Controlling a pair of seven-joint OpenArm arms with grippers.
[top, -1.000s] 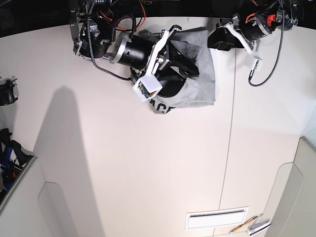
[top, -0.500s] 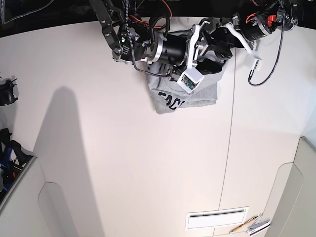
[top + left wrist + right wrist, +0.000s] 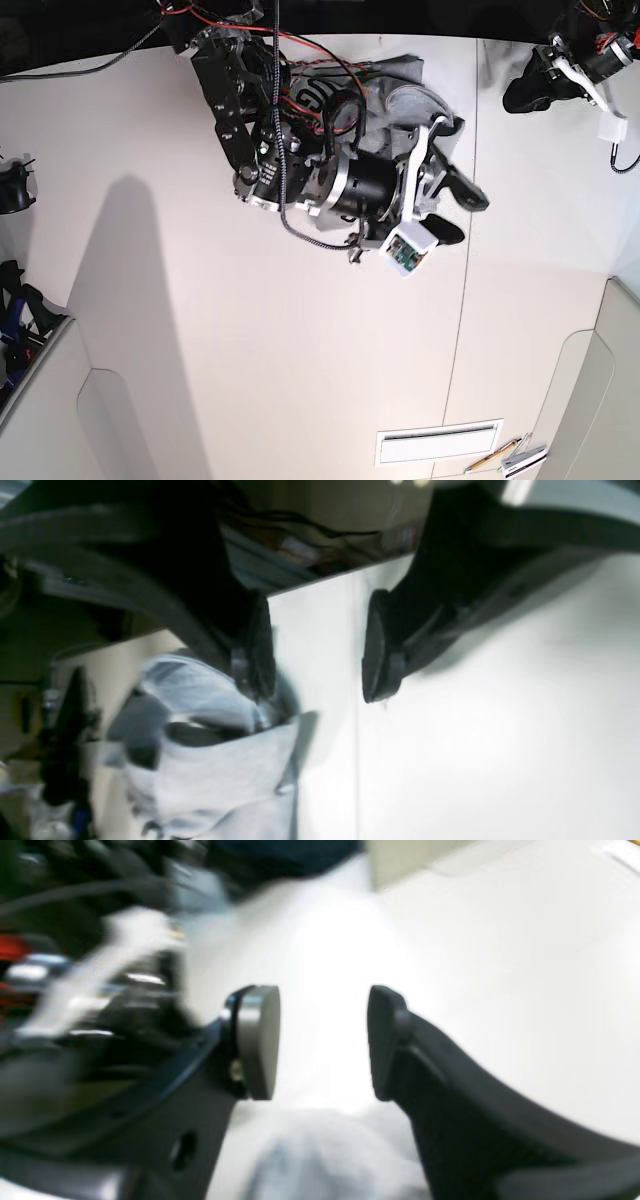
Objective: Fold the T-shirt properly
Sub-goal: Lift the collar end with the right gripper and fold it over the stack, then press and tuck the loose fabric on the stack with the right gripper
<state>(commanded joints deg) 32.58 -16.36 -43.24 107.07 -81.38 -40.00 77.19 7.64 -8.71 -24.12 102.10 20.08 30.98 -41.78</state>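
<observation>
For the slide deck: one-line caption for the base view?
Right pincer open over the table, crumpled tee behind it.

- My right wrist view is badly smeared with motion blur.
- The table (image 3: 300, 380) glares white beyond my right gripper (image 3: 324, 1042).
- A soft grey shadow lies on the table's left side.

T-shirt (image 3: 400, 95): grey, bunched at the desk's far edge, mostly hidden behind the right arm.
Right tool (image 3: 462, 212): jaws apart, empty, over bare desk (image 3: 250, 350).
Left tool (image 3: 520, 92): dark, at far corner, its state unclear.
</observation>
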